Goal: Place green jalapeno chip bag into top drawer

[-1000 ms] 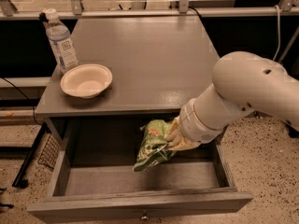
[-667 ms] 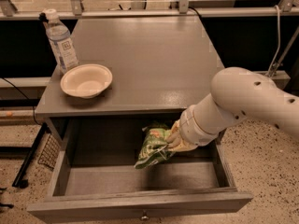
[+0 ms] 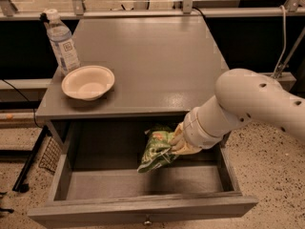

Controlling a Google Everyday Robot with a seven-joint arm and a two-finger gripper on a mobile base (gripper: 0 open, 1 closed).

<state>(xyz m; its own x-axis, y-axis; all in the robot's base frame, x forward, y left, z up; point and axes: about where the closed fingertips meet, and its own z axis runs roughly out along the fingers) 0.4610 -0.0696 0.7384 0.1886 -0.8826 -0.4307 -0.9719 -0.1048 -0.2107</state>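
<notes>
The green jalapeno chip bag (image 3: 155, 150) is crinkled and glossy, and hangs inside the open top drawer (image 3: 143, 209), just above its floor near the middle-right. My gripper (image 3: 175, 140) comes in from the right on a thick white arm and is opening at the bag's upper right edge. The drawer is pulled far out below the grey table (image 3: 152, 61); its small metal knob (image 3: 147, 220) shows at the bottom of the front panel.
A white bowl (image 3: 88, 82) and a clear water bottle (image 3: 62, 41) stand on the table's left side. A dark wire rack (image 3: 50, 154) leans beside the drawer's left. Speckled floor lies to the right.
The arm has swung lower, and its bulk now covers less of the table. The bag stays in the drawer at nearly the same spot.
</notes>
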